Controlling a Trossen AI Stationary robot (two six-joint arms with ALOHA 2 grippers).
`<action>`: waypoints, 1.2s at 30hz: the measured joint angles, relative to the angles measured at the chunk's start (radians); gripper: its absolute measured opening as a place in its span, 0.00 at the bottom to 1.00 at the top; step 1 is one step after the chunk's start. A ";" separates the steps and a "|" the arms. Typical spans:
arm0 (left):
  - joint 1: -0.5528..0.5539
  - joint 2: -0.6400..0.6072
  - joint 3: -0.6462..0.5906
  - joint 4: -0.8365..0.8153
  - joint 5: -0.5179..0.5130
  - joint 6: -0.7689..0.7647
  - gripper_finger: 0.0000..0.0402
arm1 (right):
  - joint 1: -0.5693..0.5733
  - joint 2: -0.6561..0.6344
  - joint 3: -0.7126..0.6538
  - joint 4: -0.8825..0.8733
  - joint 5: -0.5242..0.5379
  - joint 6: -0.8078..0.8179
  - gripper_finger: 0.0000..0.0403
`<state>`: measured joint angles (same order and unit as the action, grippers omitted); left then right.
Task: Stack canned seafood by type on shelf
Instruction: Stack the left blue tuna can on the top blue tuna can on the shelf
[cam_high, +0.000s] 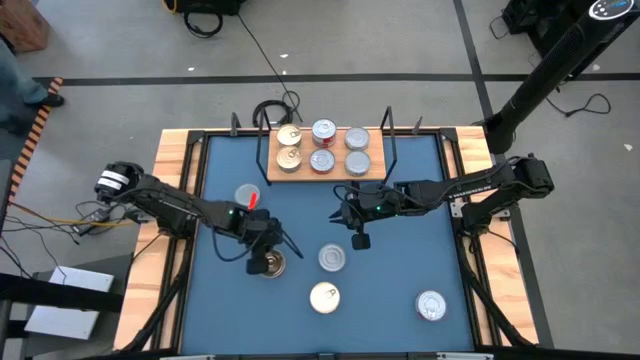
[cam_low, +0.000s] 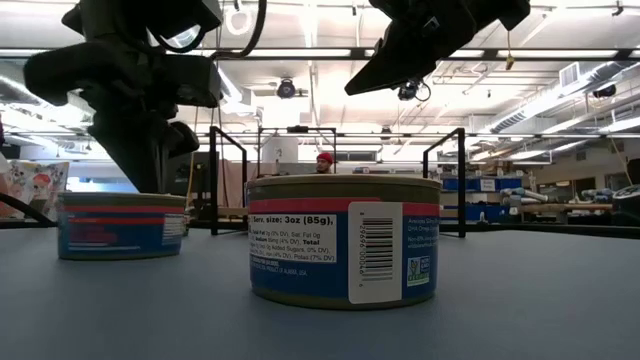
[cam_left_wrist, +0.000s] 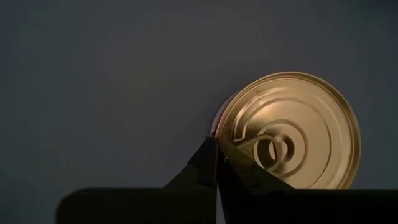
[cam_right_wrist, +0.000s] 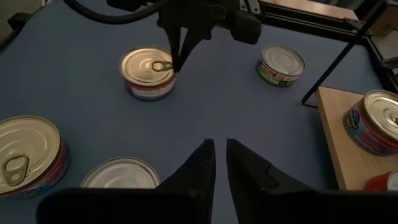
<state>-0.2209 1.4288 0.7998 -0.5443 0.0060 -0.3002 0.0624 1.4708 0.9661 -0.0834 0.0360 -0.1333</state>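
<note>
Left claw (cam_high: 268, 258), clenched empty, sits at the gold-topped can (cam_high: 270, 264)'s rim, nearer than the hovering, nearly closed right claw (cam_high: 358, 240)

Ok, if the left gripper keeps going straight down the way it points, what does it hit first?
Likely the lid edge of the gold-topped can: the left gripper, fingers shut, points down at its rim near the pull tab. Depth is unclear; it may already touch or slip past onto the blue table.
</note>
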 joint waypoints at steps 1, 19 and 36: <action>0.005 0.000 0.000 0.000 -0.004 0.000 0.01 | 0.000 0.000 0.000 0.000 0.000 0.000 0.13; 0.125 0.000 0.000 -0.009 0.065 -0.011 0.00 | 0.000 0.000 0.000 -0.003 0.000 0.003 0.12; 0.215 0.005 -0.067 0.013 0.074 0.038 0.00 | 0.000 0.000 0.000 -0.021 0.000 0.004 0.12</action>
<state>-0.0059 1.4334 0.7327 -0.5313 0.0798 -0.2618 0.0624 1.4708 0.9661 -0.1043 0.0360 -0.1294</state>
